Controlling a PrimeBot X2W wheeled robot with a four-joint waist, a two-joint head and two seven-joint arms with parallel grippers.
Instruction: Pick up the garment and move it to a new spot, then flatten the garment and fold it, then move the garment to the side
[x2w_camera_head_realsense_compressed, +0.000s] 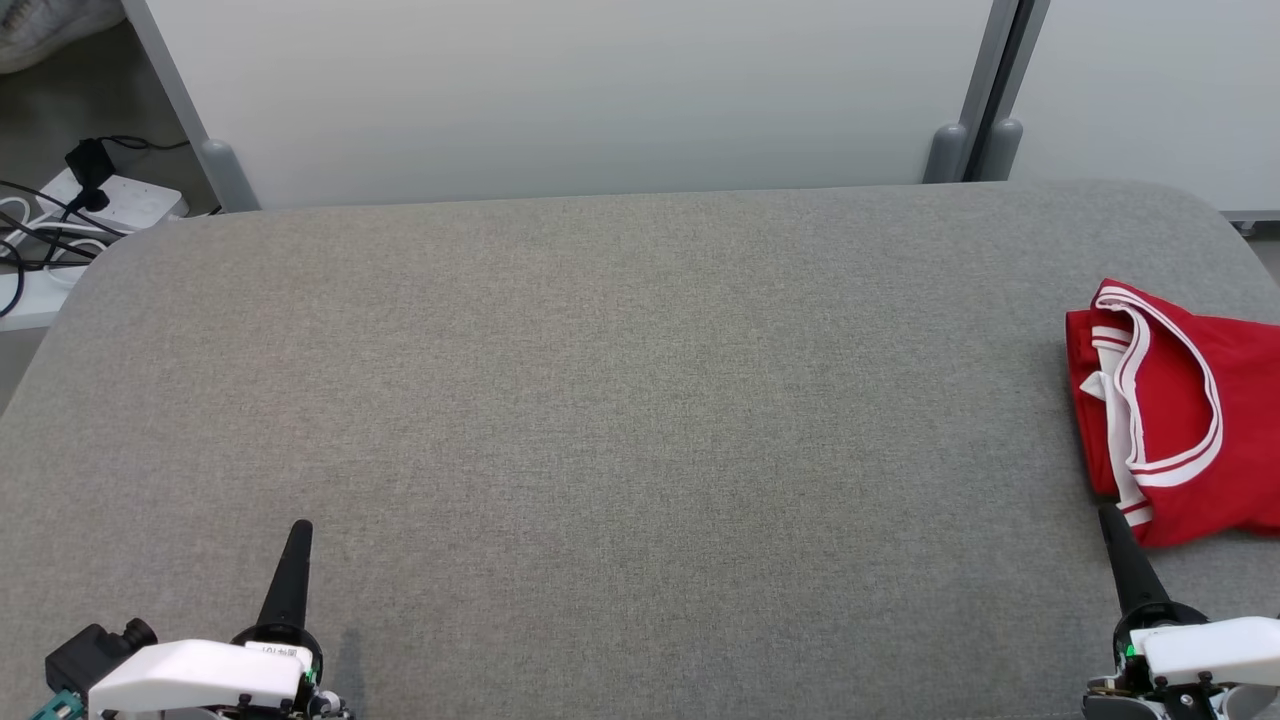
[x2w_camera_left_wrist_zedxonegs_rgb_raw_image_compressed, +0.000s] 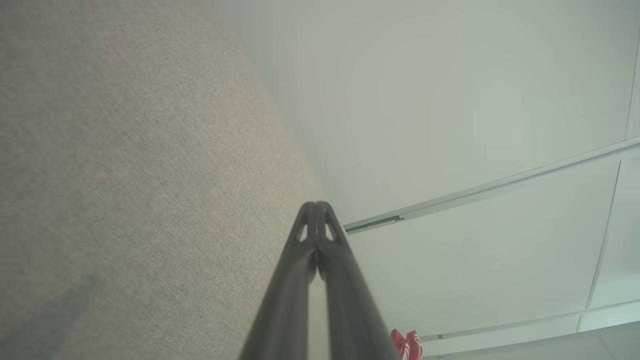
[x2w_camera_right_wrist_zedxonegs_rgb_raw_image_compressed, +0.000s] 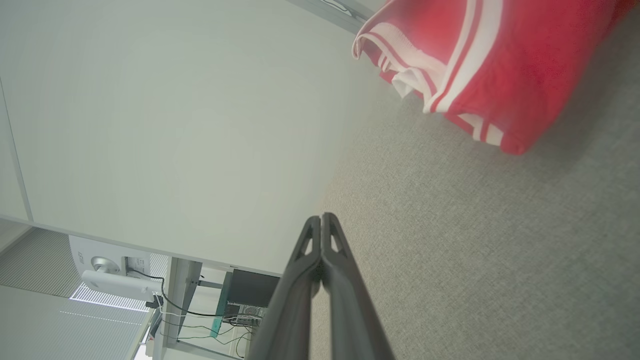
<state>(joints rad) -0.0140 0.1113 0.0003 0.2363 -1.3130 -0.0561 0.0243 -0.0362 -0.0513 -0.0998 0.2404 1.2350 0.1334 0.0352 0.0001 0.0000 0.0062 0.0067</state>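
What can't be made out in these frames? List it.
- Red garment: head view's right edge cuts it off; extent unknown.
- Right wrist view: top edge crops it; bunched, so type unclear.
- Left wrist view: it's a tiny red sliver beside the left hand, too small.
- Power strip: head view's left edge cuts its cables.

You've got 1 red shirt at far right, 2 grippers at the near edge: left gripper, right gripper. 1 grey table. 2 white panels at the far side.
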